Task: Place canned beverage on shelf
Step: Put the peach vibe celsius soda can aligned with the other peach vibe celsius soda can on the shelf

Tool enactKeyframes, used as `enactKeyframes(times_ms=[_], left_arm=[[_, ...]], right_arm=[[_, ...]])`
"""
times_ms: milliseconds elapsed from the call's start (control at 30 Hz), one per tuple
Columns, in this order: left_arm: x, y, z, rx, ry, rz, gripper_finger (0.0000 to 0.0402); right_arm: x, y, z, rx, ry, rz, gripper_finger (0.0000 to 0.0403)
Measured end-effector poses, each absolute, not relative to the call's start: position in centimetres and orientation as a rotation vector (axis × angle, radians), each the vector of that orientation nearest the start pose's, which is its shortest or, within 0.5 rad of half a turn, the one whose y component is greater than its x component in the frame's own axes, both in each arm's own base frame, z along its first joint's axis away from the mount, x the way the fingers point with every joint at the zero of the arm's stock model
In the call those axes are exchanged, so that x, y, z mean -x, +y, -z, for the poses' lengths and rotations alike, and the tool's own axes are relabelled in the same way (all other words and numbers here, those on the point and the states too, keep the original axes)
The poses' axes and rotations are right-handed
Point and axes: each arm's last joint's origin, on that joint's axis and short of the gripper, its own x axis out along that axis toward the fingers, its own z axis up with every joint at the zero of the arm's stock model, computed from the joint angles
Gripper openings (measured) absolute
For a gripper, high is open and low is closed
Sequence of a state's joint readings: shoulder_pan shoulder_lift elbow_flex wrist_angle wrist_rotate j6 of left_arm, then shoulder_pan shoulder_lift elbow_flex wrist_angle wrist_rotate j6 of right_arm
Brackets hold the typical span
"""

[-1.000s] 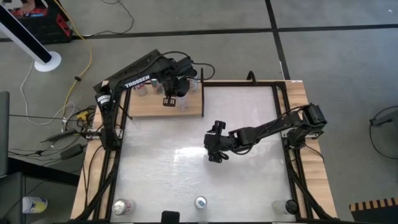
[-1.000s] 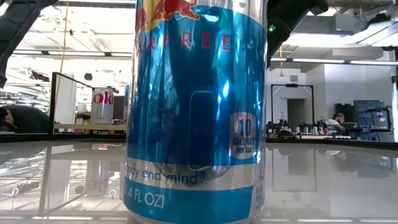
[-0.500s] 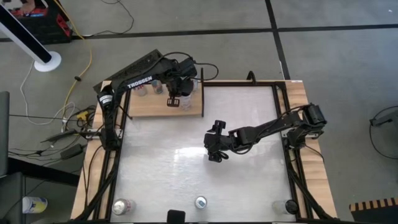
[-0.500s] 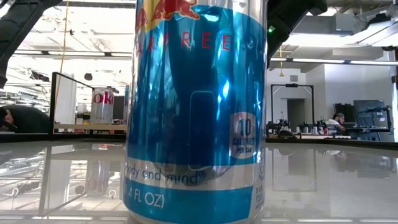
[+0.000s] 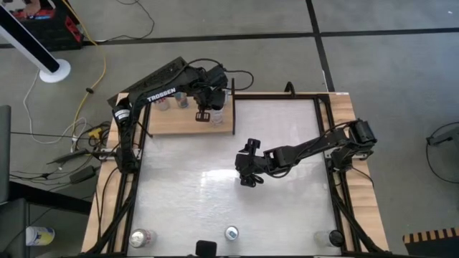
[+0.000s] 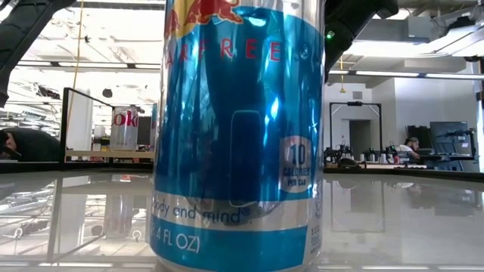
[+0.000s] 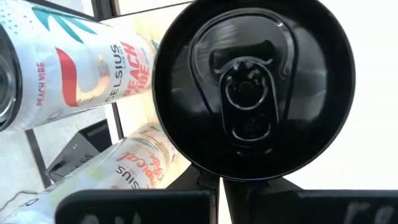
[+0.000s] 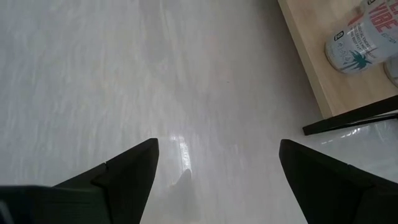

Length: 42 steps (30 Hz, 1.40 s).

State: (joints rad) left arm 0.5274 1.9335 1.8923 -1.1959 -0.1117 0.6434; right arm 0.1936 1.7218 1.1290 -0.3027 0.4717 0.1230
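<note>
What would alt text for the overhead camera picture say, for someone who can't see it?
Seen from above, the left gripper is shut over the wooden shelf at the table's far left corner, among cans standing there. The right gripper hangs open over the middle of the white table. Three more cans stand along the near edge.

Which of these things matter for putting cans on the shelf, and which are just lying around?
For the job: shelf; Celsius can and black-topped can on it; three cans at the table's near edge; left hand, shut, above the shelf.
Lying about: floor cables; white stand; right hand, open, mid-table.
</note>
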Motion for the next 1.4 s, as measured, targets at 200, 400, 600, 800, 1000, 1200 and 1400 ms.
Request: enactKeyframes(times_ms=[200, 400, 600, 800, 1000, 1200, 1400], left_arm=[[-33.9, 20.1, -30.9, -0.287, 1.328, -0.136, 0.0000], [-34.0, 20.1, -31.0, -0.283, 1.303, -0.132, 0.0000], [-33.9, 20.0, -30.9, -0.255, 1.306, -0.115, 0.0000], [-33.4, 19.7, -30.7, -0.217, 1.360, -0.101, 0.0000], [-33.0, 19.4, -30.1, -0.164, 1.404, -0.093, 0.0000], [-32.1, 18.9, -27.2, -0.138, 1.523, -0.007, 0.0000], [-32.7, 19.1, -26.6, -0.158, 1.457, -0.009, 0.0000]], right_arm=[[-35.1, 5.5, -20.4, 0.178, 0.829, 0.310, 0.0359], [-35.1, 5.5, -20.4, 0.178, 0.829, 0.310, 0.0359], [-35.1, 5.6, -20.4, 0.178, 0.829, 0.310, 0.0359], [-35.1, 5.6, -20.4, 0.178, 0.829, 0.310, 0.0359], [-35.1, 5.6, -20.4, 0.178, 0.829, 0.310, 0.0359], [-35.1, 5.6, -20.4, 0.179, 0.830, 0.309, 0.0359], [-35.1, 5.6, -20.4, 0.179, 0.830, 0.309, 0.0359]])
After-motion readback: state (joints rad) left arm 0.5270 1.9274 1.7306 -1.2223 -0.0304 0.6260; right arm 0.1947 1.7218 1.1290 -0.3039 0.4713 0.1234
